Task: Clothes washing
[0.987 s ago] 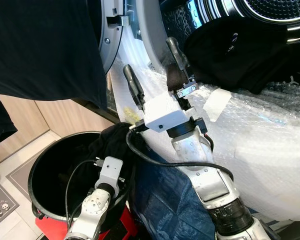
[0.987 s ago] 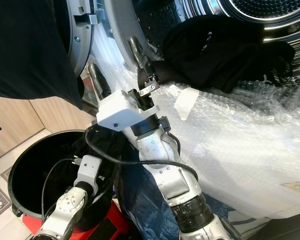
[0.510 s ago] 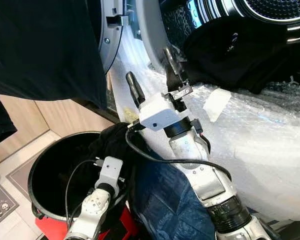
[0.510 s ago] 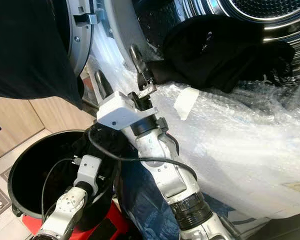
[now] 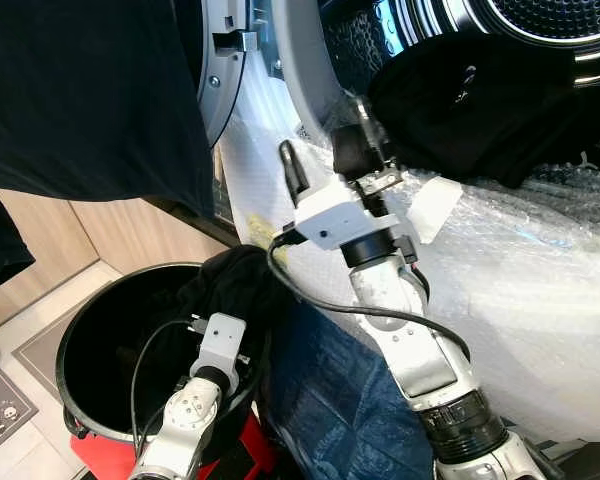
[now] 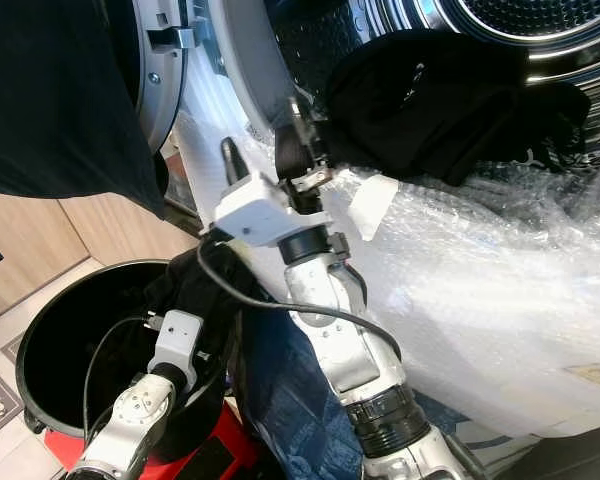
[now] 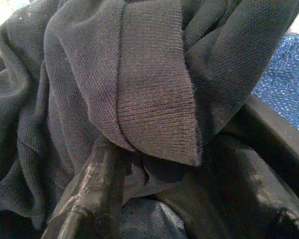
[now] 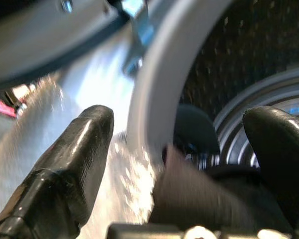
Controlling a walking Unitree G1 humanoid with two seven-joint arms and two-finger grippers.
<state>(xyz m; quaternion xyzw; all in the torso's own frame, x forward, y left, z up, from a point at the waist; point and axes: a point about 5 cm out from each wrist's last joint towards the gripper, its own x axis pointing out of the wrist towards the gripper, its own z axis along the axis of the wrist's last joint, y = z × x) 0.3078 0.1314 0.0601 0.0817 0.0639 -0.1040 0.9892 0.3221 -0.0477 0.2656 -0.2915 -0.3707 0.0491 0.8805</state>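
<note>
Left eye view: right gripper (image 5: 325, 150) at washer drum (image 5: 540, 30) mouth, fingers spread beside black garment (image 5: 460, 110) partly loaded. Left gripper (image 7: 154, 199) in bucket (image 5: 80, 350), fingers spread around dark knit garment (image 7: 139, 89); more laundry left.

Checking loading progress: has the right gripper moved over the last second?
Yes. The right gripper has swung rightward and closer to the washer opening's rim, nearer the black garment.

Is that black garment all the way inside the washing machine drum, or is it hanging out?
Hanging out: the black garment drapes over the drum's lip onto the bubble wrap, where the right gripper reaches.
</note>
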